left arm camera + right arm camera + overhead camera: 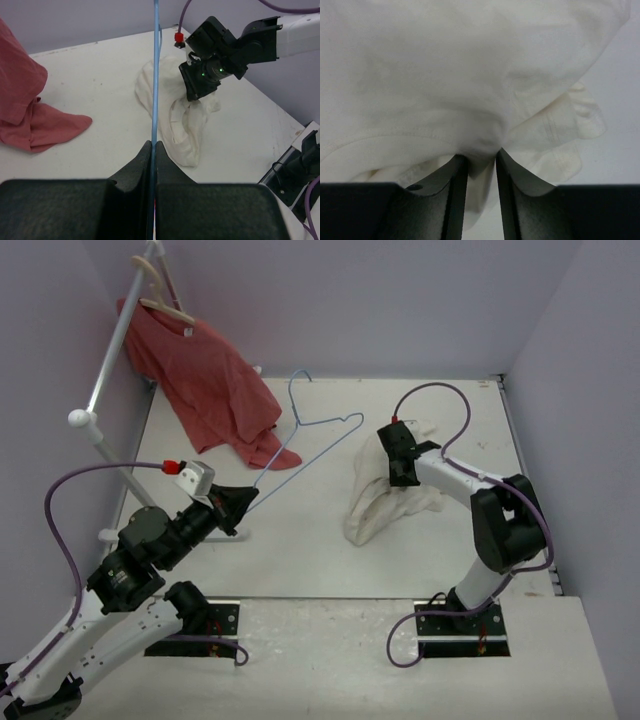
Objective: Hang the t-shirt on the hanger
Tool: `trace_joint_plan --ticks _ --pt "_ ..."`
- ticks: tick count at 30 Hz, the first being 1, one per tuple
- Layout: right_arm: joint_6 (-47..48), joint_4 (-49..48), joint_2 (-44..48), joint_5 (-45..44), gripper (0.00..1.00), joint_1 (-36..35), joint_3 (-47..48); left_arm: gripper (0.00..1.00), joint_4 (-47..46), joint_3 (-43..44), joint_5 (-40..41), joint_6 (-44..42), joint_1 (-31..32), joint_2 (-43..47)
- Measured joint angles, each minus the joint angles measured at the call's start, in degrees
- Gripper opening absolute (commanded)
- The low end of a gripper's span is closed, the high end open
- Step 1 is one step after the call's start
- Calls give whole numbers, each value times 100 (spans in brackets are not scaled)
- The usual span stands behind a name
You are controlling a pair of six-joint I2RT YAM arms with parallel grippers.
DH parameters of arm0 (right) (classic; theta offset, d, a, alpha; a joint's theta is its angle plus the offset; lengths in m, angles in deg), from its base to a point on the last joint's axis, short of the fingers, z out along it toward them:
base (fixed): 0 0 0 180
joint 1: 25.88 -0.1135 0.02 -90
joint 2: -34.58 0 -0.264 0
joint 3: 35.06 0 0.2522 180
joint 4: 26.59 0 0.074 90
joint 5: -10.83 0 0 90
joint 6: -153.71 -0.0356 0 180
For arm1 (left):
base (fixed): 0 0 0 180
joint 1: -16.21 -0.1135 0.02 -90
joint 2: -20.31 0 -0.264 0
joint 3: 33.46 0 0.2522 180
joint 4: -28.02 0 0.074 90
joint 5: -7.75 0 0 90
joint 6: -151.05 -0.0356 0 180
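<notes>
1. Left claw (240, 504) first: from above, I have it clamped on the low end of the hanger (298, 426). The blue wire slants away over the table (300, 550), hook toward the back wall.
2. From above too, my right claw (400, 475) sits on top of the shirt (375, 505). The cream cloth rises in a peak under it, right of the table's middle and apart from the hanger.
3. The table is white and lightly scuffed, boxed in by lavender walls (400, 300) at the back and both sides. A white rail (105, 380) leans in the far left corner. A red shirt (215, 390) hangs from it on a wooden hanger (165, 300), its hem pooled on the table close by the wire.
4. From my left wrist, the left claw (152, 145) has its jaws pressed together on the hanger (155, 75), which runs straight up the view. Beyond it the right claw (192, 95) bears down on the crumpled shirt (185, 135); the red shirt (30, 115) lies far left on the table (100, 75).
5. From my right wrist, the right claw (476, 160) pinches a gathered fold of the shirt (445, 75) between its fingertips. Cloth fills nearly the whole view.
</notes>
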Motion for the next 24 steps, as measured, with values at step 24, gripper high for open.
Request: trace_joint_plan --ticks 24 --pt "438 -73 1054 171 24 180 255 0 -59 0 -637 -9 0 -233"
